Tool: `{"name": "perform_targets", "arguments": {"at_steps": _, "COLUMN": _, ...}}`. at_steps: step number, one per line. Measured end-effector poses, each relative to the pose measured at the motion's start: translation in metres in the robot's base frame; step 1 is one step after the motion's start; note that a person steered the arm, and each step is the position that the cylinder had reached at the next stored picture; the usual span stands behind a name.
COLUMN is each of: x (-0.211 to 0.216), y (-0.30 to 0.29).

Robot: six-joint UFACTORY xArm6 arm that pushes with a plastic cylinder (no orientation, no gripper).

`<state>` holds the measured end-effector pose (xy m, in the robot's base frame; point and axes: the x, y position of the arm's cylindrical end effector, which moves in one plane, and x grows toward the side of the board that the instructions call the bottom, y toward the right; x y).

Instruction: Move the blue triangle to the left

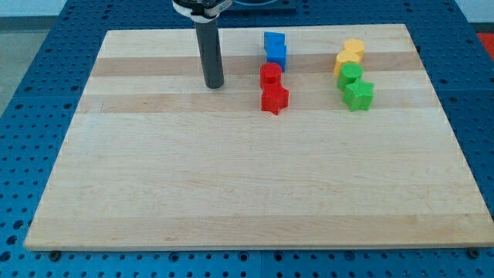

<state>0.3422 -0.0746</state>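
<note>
Blue block (275, 49) (possibly two stacked), upright.

Lighting bright, even, diffuse from overhead. Wooden board (247, 170) evenly lit, no glare patches. Blocks cast only faint, short shadows; my rod (210, 54) throws a small soft shadow at its base. Focus sharp across the view, colours saturated. Board edges appear trapezoidal from perspective; no blur.

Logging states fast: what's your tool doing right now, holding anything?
No gripper: my tip rests on the board, touching nothing, left of the blue blocks and red blocks.
</note>
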Motion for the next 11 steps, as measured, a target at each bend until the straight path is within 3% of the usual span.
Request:
{"name": "perform_targets", "arguments": {"at_steps": 2, "x": -0.001, "y": -0.003}}
{"name": "perform_targets", "arguments": {"at_steps": 4, "x": -0.093, "y": -0.019}}
{"name": "perform_targets", "arguments": {"at_steps": 5, "x": -0.115, "y": -0.019}}
{"name": "perform_targets", "arguments": {"at_steps": 6, "x": -0.123, "y": 0.003}}
{"name": "perform_targets", "arguments": {"at_steps": 7, "x": -0.146, "y": 0.070}}
{"name": "perform_targets", "arguments": {"at_steps": 8, "x": -0.149, "y": 0.126}}
{"name": "perform_targets", "arguments": {"at_steps": 11, "x": -0.105, "y": 0.140}}
